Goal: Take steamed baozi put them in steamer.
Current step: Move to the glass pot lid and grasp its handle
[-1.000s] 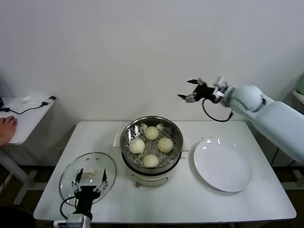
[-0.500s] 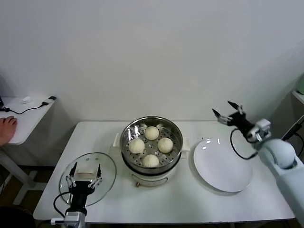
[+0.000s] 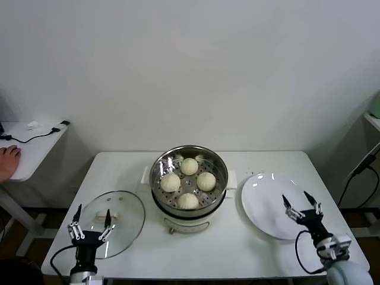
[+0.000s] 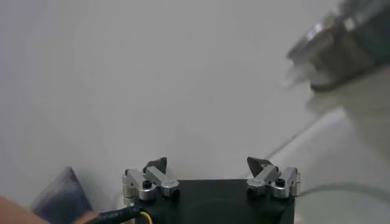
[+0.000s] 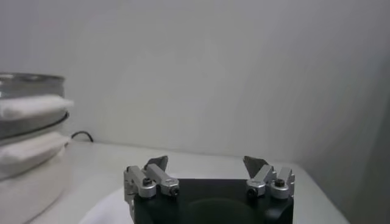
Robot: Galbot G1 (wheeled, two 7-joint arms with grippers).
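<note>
- Baozi (image 3: 189,183), all four, sit inside the steamer (image 3: 221,191) mid-table (image 3: 237,249).
- Left pincer (image 3: 91,225) spread over the glass lid (image 3: 127,208).
- Right pincer (image 3: 302,206) spread by the white plate (image 3: 267,199).

Four steamed baozi (image 3: 189,182). One steamer (image 3: 189,180). One glass lid (image 3: 110,222). One white plate (image 3: 276,205). One white table (image 3: 205,252). One side table (image 3: 27,145). Two grippers: left gripper (image 3: 89,227), right gripper (image 3: 301,205).
</note>
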